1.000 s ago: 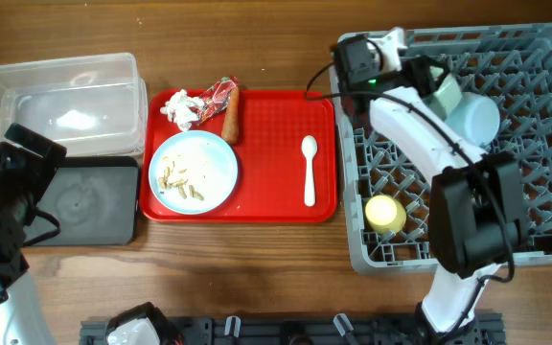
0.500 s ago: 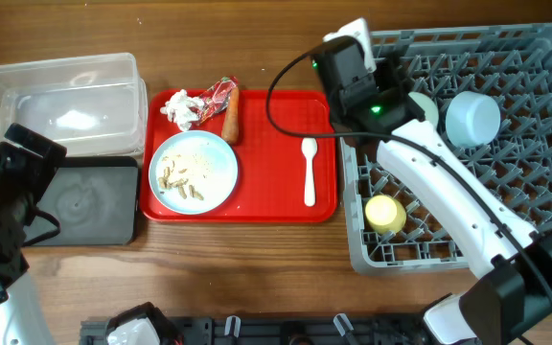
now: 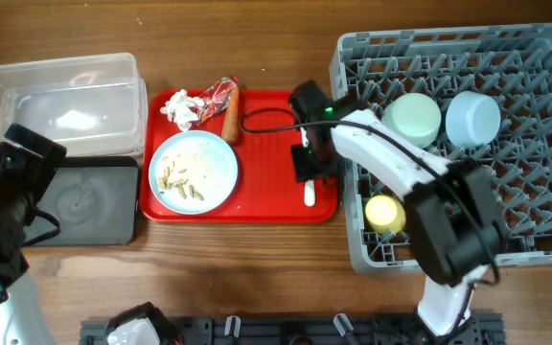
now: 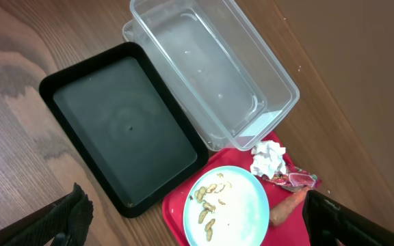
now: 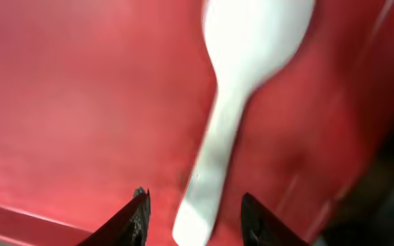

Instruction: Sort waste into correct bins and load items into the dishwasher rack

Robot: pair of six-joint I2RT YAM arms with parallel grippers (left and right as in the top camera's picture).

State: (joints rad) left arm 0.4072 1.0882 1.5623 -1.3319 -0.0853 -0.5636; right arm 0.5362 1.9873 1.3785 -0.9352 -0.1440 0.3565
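- Change: a second ago the right arm hangs over the rear of the dishwasher rack (image 3: 525,192) by the bowls; now it reaches across the red tray (image 3: 266,144), and the right fingers (image 5: 137,215) sit low over the white spoon (image 5: 241,89).
- Finger state, right: apart, one tip on each side of the spoon's handle; not yet closed on it, and I cannot tell whether they touch the tray.
- Finger state, left: the left fingers (image 4: 63,219) are spread wide and empty, parked above the black tray (image 3: 89,201) at the left of the desk (image 3: 257,268); unchanged over the last second.
- Meaning for the task: I judge the bowl placement finished and the spoon pick-up to be the step in hand; waste sorting has not begun.
- Count, in the rack: two bowls, mint bowl (image 3: 412,117) and pale-blue bowl (image 3: 472,117), both upside down and side by side; one yellow cup (image 3: 383,213) near the front.
- Count, on the red tray: one spoon; one plate (image 3: 193,171) carrying a scatter of food scraps (image 3: 180,182), too small to count; one tissue (image 3: 180,108); one red wrapper (image 3: 217,96); one carrot (image 3: 231,115), just beside the wrapper.
- Count, bins: two, the clear tub (image 3: 60,77) and the black tray; I see no waste in either.
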